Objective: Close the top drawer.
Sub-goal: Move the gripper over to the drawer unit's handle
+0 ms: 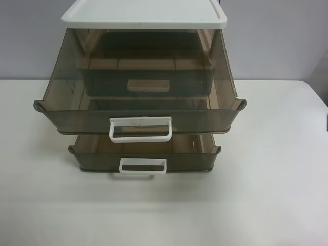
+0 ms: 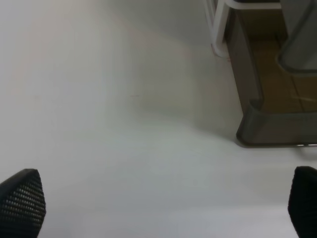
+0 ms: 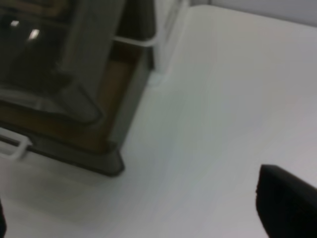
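One top drawer (image 1: 138,110) far out, over a less-extended lower drawer (image 1: 92,159)

White table (image 1: 266,200) fills the scene, broad and matte, and there's the pale grey wall (image 1: 277,46) running behind it. Centre stage up top, the cabinet's white lid (image 1: 143,14), flat with rounded corners, capping the stack. Down low, the lower drawer (image 1: 92,160), smoky brown and see-through, slid partway out toward the exterior high camera, its front lip curling up at both corners. On its front, a clean white loop handle (image 1: 123,167), centred, just above the tabletop. Over to the left wrist view: the cabinet's white frame (image 2: 218,29) meets the table, that lower drawer's dark corner jutting forward beside it
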Robot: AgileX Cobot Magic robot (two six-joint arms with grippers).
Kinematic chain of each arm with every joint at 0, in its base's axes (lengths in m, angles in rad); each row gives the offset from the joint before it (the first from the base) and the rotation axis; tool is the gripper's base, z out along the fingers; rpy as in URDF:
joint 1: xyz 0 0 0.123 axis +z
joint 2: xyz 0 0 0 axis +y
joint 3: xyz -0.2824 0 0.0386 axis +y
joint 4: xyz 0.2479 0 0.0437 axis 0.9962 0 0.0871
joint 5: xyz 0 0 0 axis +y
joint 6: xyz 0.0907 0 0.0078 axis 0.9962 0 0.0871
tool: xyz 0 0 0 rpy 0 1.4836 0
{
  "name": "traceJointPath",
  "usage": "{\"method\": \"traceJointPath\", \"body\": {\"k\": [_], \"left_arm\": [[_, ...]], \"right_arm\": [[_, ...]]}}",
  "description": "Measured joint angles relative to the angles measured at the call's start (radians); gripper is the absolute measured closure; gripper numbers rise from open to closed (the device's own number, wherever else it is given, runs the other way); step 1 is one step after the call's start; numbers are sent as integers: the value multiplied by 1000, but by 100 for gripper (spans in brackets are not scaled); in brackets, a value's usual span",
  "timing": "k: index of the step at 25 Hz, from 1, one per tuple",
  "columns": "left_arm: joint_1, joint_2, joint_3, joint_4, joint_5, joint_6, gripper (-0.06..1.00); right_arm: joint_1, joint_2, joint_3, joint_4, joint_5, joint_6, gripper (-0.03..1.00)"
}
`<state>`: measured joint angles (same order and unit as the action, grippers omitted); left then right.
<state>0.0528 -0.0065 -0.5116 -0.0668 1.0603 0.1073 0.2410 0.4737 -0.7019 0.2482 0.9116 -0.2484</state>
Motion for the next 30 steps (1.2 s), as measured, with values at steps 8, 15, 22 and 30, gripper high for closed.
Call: {"method": "traceJointPath", "body": {"k": [8, 15, 22, 30], "left_arm": [[0, 0, 0, 0, 0, 0, -5], [0, 0, 0, 0, 0, 0, -5], [0, 0, 0, 0, 0, 0, -5], [0, 0, 0, 0, 0, 0, -5]], "right_arm": [[438, 439, -247, -76, -41, -42, -3], [752, 752, -444, -146, -46, -2, -3], [932, 917, -493, -162, -65, 23, -3], [1042, 1047, -493, -326, -67, 162, -3]]}}
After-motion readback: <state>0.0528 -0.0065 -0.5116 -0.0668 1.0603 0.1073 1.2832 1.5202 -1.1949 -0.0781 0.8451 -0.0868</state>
